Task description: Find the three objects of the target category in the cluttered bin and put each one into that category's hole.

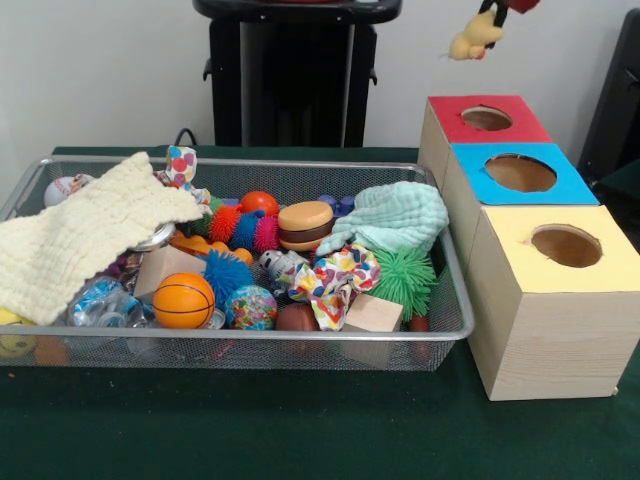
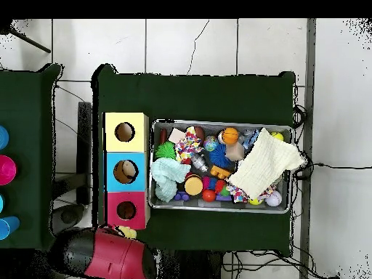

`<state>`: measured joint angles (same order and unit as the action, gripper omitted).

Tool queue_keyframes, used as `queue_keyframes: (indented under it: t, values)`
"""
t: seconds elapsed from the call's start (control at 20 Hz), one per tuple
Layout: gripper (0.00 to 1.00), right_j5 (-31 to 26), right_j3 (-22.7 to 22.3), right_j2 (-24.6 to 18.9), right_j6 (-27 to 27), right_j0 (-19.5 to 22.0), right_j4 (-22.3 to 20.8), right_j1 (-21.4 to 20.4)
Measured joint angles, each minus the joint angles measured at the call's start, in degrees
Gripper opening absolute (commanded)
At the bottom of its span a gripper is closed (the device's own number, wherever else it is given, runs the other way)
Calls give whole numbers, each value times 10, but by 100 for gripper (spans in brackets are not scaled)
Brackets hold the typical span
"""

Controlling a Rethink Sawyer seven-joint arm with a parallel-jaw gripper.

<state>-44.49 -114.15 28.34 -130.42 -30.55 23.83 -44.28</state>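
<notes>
My gripper (image 1: 491, 16) hangs at the top edge of the front view, shut on a pale yellow plush toy (image 1: 474, 42) that dangles above and a little behind the red-topped box. The toy also shows in the overhead view (image 2: 128, 232), beside the red arm (image 2: 109, 256) and just off the red box's edge. The round hole (image 1: 486, 118) in the red top is open and empty; it shows from above too (image 2: 126, 211). The wire mesh bin (image 1: 250, 163) is full of clutter (image 2: 218, 123). I cannot make out any other plush animal in it.
A blue-topped box (image 1: 520, 172) and a yellow-topped box (image 1: 565, 245) stand in line with the red one. In the bin lie a pale yellow cloth (image 1: 80, 235), a mint cloth (image 1: 395, 215), an orange basketball (image 1: 184, 300), spiky balls and wooden blocks.
</notes>
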Motion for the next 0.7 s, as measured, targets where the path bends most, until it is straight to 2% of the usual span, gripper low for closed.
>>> queue_keyframes:
  t: [0.7]
  values:
    - [0, 51, 33, -6, 0, 36, 31, 4]
